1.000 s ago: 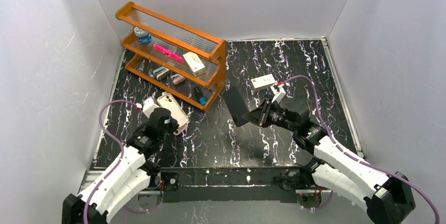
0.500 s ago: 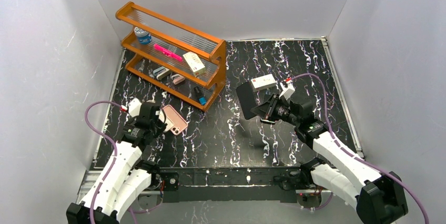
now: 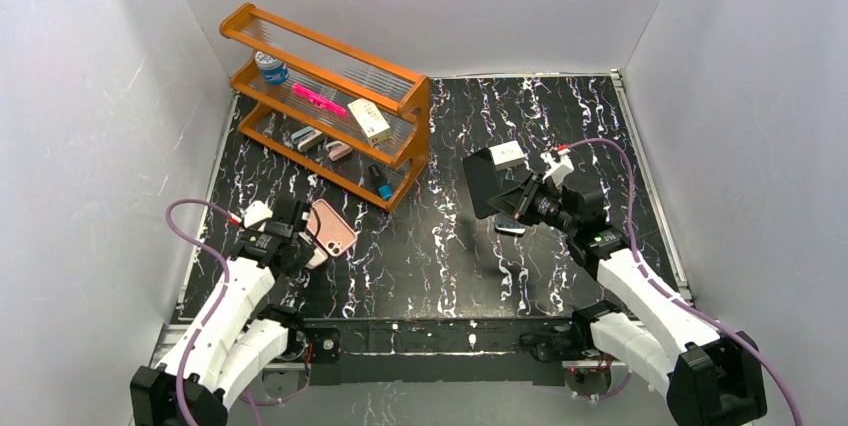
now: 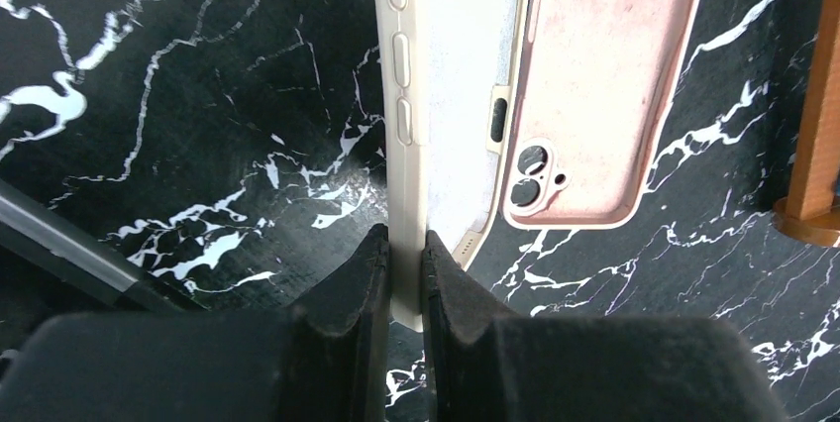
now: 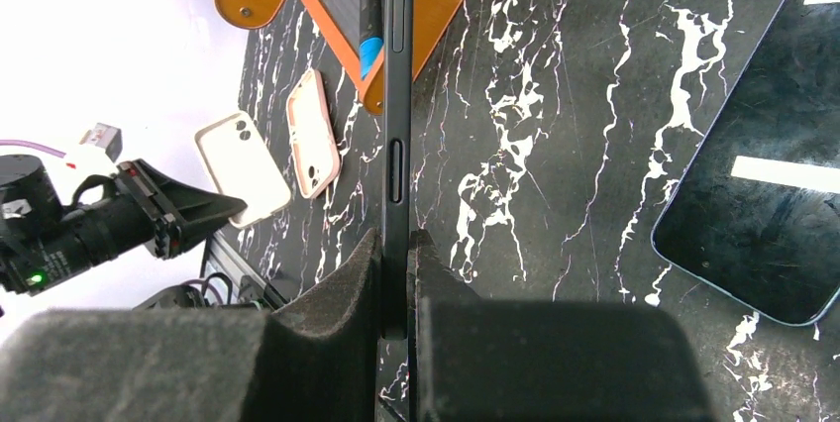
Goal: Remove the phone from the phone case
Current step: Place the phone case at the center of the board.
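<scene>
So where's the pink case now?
Top view: the pink case lies on the left, between the orange rack and the cream case in the left gripper.

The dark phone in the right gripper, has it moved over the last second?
Yes. The dark phone, clamped in the right gripper, has shifted rightward and slightly farther back, away from the orange shelf.

Rack stands at rear left of bench, with a can at its left end. Before the rack, at left, a case is clamped at its near end by the left tool. A second case lies against its right side. Right of centre, the right tool clamps a slab on edge above the bench. Phone lies flat on the bench beneath that tool. Box lies just behind the slab.
</scene>
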Controlling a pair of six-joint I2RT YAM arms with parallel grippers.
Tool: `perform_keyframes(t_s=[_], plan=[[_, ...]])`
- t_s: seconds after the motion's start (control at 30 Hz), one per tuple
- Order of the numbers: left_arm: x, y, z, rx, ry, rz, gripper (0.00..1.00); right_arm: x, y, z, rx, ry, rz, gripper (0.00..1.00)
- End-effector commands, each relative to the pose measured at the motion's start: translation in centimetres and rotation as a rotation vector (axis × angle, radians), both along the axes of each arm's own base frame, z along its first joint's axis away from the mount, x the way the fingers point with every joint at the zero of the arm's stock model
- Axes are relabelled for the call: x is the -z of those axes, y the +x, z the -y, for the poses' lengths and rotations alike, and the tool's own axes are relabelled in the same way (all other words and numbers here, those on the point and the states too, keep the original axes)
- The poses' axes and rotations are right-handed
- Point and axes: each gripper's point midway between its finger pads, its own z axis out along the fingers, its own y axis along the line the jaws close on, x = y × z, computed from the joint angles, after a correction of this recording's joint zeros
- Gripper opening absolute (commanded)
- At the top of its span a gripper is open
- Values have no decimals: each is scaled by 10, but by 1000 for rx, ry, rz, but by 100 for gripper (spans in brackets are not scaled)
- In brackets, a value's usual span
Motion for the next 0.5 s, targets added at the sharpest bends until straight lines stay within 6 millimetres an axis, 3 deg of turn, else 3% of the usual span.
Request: perform_keyframes(t_s=[0.0, 0.17, 0.23, 0.33, 0.47], plan=[[19, -3, 8, -6, -45, -27, 0, -27, 7, -3, -24, 47, 113, 1], [29, -7, 7, -21, -47, -45, 4, -27, 7, 1, -19, 48, 114, 1], [31, -8, 6, -29, -43, -51, 11, -27, 8, 4, -6, 44, 118, 1], [30, -7, 5, -41, -43, -40, 24, -23, 9, 8, 11, 29, 113, 1], [26, -9, -2, -59, -14, -32, 58, -13, 12, 16, 42, -2, 91, 1]])
